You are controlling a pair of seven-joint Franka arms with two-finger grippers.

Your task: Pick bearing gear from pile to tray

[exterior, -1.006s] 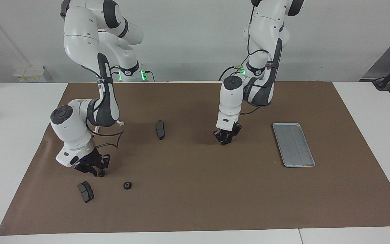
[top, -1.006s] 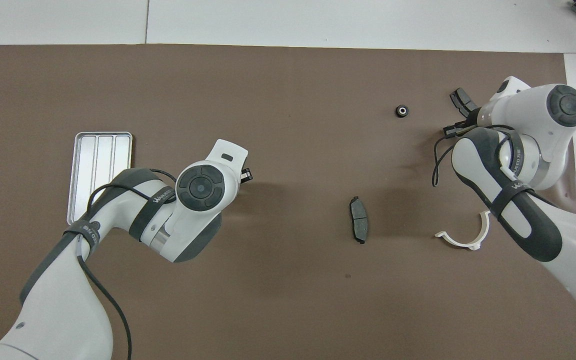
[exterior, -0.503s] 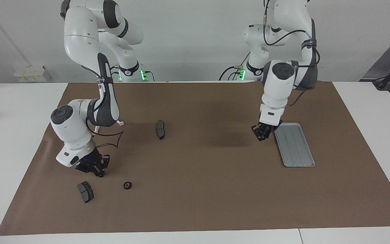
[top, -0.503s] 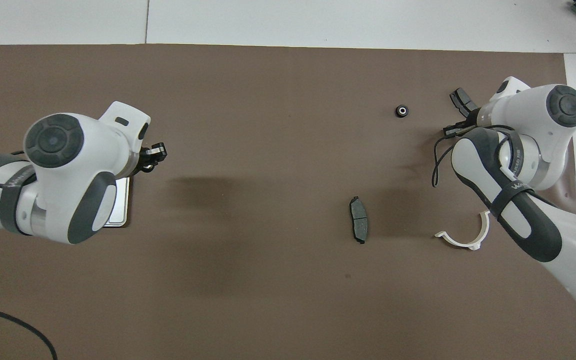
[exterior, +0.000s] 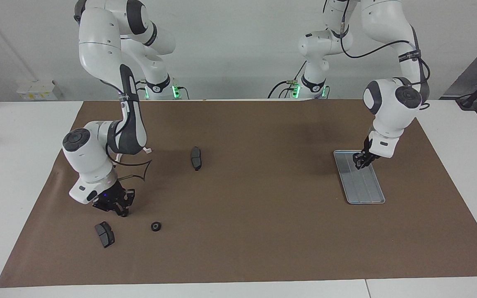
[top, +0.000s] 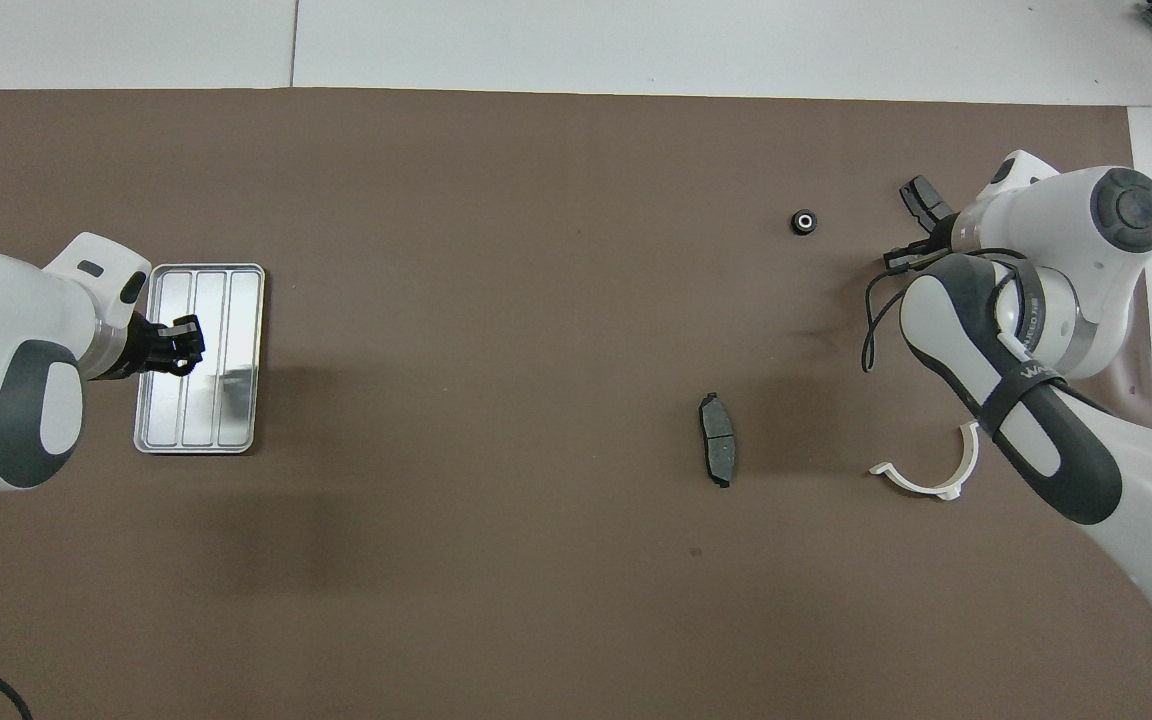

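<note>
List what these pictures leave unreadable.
- Whether the left gripper, over the tray, carries anything: too small, both views.
- Right gripper: overhead view, the right arm covers most of it.
- White bracket: facing view, mostly hidden by that arm.
- Brake pad beside the right gripper: overhead view, partly covered.

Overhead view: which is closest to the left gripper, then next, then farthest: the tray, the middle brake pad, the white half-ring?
From the left gripper:
1. Tray, right under it.
2. Middle brake pad, mid-table.
3. White half-ring, toward the right arm's end.
</note>
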